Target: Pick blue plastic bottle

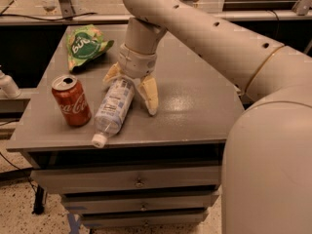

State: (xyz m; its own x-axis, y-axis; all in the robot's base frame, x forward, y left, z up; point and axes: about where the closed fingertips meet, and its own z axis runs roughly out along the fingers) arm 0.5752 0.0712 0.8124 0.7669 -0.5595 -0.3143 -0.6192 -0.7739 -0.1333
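I expect the blue plastic bottle (113, 110) to be light and thin-walled, so it may dent under a hard squeeze, and its smooth round side could roll or slip out. I would therefore clamp it across the labelled middle, where the body is widest and straight. It lies on its side on the grey table (200, 99), just beside the red can (71, 100), with its white cap (99, 140) pointing at the front edge. The body is clear, wrapped in a pale label (117, 99) with blue print. From this angle I can't say how much liquid is inside. My gripper (129, 95) is spread wide, one finger on each side of the bottle's far end, gripping nothing. The green snack bag (86, 47) sits well behind.
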